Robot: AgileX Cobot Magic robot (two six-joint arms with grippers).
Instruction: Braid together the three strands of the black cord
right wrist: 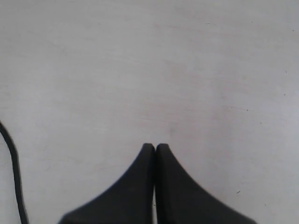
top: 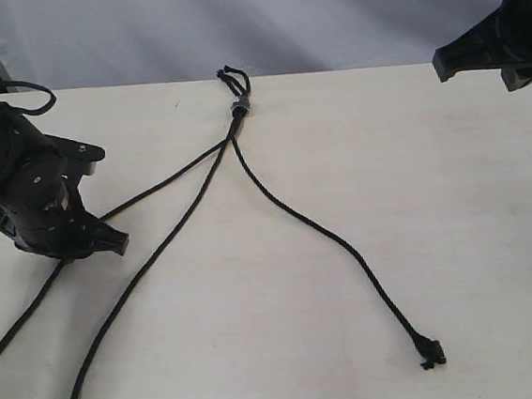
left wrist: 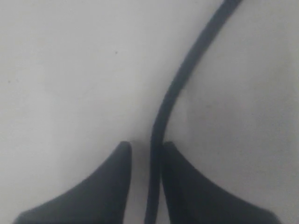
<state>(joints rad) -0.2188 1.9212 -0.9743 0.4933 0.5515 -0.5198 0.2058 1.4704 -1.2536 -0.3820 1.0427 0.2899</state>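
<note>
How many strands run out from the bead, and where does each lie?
3. The left strand passes between the left gripper fingers toward the table's left edge. The middle strand runs to the bottom-left. The right strand ends lower right. None crossed yet.

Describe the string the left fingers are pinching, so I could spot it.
On the pale table, three black strands fan out from a small bead at the far edge. It is the leftmost strand, the only one running under the left fingers.

Three strands; two tools.
</note>
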